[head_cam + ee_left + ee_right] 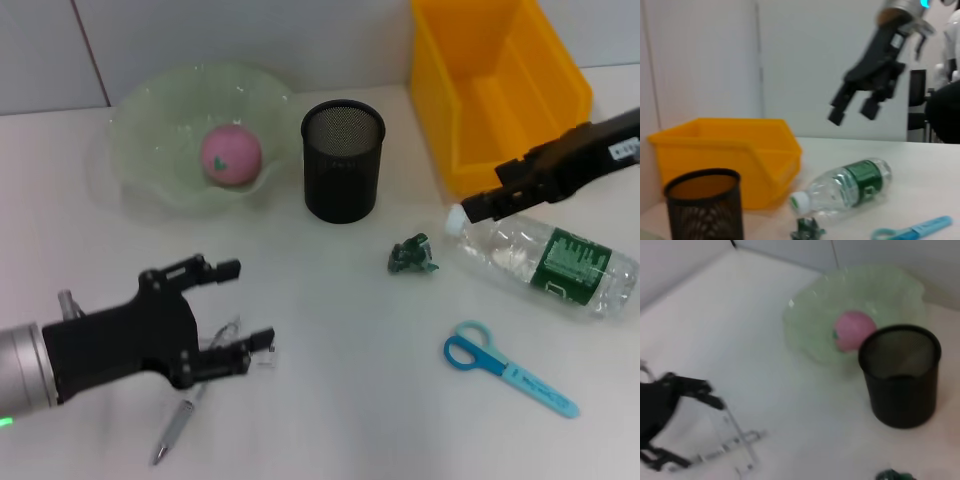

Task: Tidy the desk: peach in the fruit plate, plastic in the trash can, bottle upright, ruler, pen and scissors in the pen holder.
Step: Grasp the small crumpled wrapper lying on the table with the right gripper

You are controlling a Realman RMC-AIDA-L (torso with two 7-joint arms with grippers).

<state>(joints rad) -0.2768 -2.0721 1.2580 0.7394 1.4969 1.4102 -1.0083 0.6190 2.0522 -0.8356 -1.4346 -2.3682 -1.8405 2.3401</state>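
The pink peach (pixel 231 154) lies in the green fruit plate (pixel 150 110). A black mesh pen holder (pixel 343 160) stands beside the plate. My left gripper (pixel 246 304) is open low over the table, its near finger above a clear ruler (pixel 735 442). A grey pen (pixel 176 426) lies just in front of it. The clear bottle (pixel 545 262) lies on its side at the right. My right gripper (pixel 852 113) hangs open above the bottle's cap end, holding nothing. Crumpled green plastic (pixel 411 255) and blue scissors (pixel 508 372) rest on the table.
A yellow bin (pixel 495 85) stands at the back right, behind the bottle. A white wall closes off the table's far edge.
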